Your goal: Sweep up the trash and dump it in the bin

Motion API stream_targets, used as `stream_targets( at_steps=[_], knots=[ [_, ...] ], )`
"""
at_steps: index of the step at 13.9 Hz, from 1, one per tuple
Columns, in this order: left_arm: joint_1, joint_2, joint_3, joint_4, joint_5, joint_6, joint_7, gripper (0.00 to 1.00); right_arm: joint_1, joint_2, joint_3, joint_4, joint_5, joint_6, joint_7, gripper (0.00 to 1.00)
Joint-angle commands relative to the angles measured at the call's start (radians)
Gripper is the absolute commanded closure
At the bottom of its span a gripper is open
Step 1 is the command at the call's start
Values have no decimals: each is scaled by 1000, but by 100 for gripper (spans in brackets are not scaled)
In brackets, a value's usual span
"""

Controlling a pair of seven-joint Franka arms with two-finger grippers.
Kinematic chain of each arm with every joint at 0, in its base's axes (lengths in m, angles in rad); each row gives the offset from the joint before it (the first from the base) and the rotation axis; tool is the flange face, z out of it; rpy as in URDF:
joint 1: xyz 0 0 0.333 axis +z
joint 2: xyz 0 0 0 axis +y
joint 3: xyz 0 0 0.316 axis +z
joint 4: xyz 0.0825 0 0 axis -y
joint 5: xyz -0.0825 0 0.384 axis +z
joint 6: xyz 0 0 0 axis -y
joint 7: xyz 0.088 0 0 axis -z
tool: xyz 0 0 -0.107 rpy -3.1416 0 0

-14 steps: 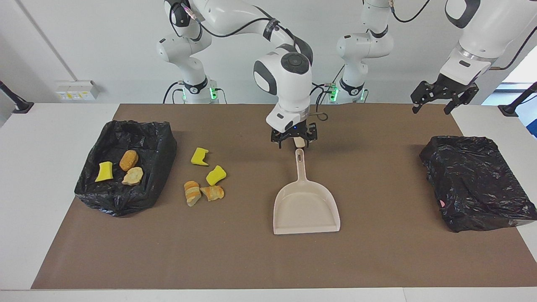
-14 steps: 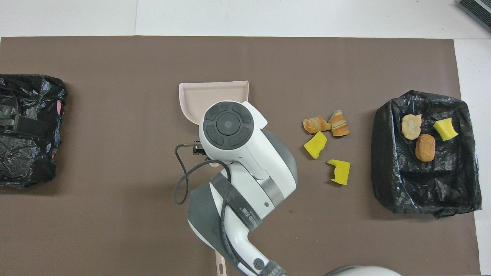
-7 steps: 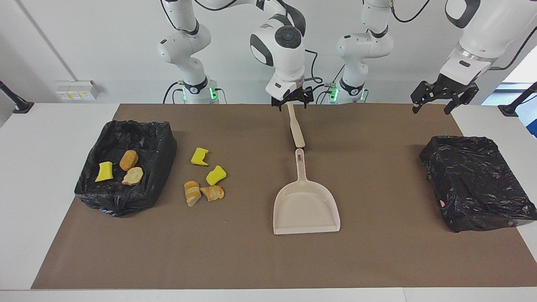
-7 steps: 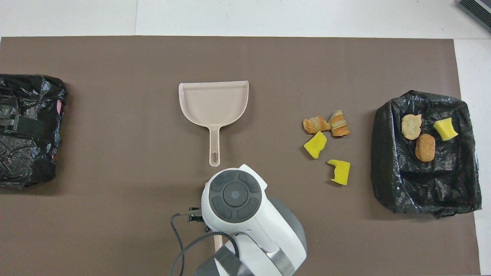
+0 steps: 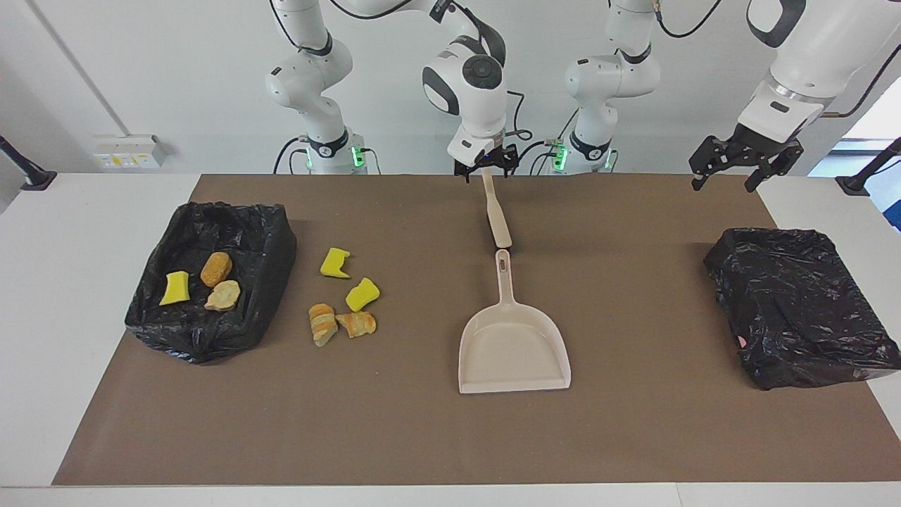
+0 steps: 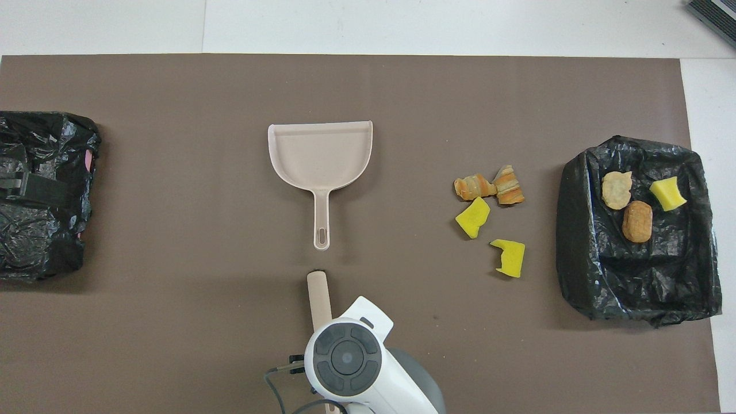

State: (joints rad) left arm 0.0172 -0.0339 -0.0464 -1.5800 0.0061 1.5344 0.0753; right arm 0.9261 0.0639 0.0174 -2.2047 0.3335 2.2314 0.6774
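Trash [image 5: 343, 299]: yellow spongy and striped bready chunks; both end effectors [image 5: 486, 167] [image 5: 735, 165] gape empty.

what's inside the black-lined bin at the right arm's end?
Three pieces lie in the black-lined bin: a yellow sponge bit, a golden-brown nugget and a pale beige lump. Anything under the liner's folds is covered.

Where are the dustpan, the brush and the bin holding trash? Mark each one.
dustpan [image 5: 512, 348]: facing view, on the bare pan floor.
brush [image 5: 498, 224]: facing view, on the beige back of the brush.
bin [image 5: 267, 243]: facing view, on the black liner at the wall toward the loose trash.
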Motion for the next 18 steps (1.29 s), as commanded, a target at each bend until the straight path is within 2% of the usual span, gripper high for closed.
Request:
stream_targets(
  at_steps=[1, 5, 6, 8, 9, 10, 13, 15, 18],
  knots=[
    [9, -4, -4, 12, 17, -13, 0, 0, 39, -26, -4, -52, 30, 28, 4, 0],
    [-12, -3, -19, 14, -4, -4, 7, 0, 57, -32, -4, -66, 32, 30, 27, 0],
    [-32, -4, -23, 12, -17, -4, 6, 0, 59, -33, -4, -66, 32, 28, 25, 14],
    [-84, -14, -29, -5, -25, 24, -12, 0, 59, -30, -4, -66, 32, 31, 25, 67],
    [-110, -14, -29, -11, -40, 64, -28, 0, 59, -30, -4, -66, 32, 31, 28, 91],
    [-127, -8, -29, -9, -51, 76, -29, 0, 59, -30, -4, -66, 32, 31, 42, 100],
    [-157, 17, -29, -18, -81, 102, -42, 0, 59, -24, -4, -53, 30, 33, 57, 100],
    [-155, 8, -29, -22, -84, 101, -26, 0, 56, -25, -7, -33, 25, 16, 60, 100],
    [-158, -3, -29, -26, -83, 84, -23, 0, 24, -120, -16, -33, 10, -90, 62, 100]
  ],
)
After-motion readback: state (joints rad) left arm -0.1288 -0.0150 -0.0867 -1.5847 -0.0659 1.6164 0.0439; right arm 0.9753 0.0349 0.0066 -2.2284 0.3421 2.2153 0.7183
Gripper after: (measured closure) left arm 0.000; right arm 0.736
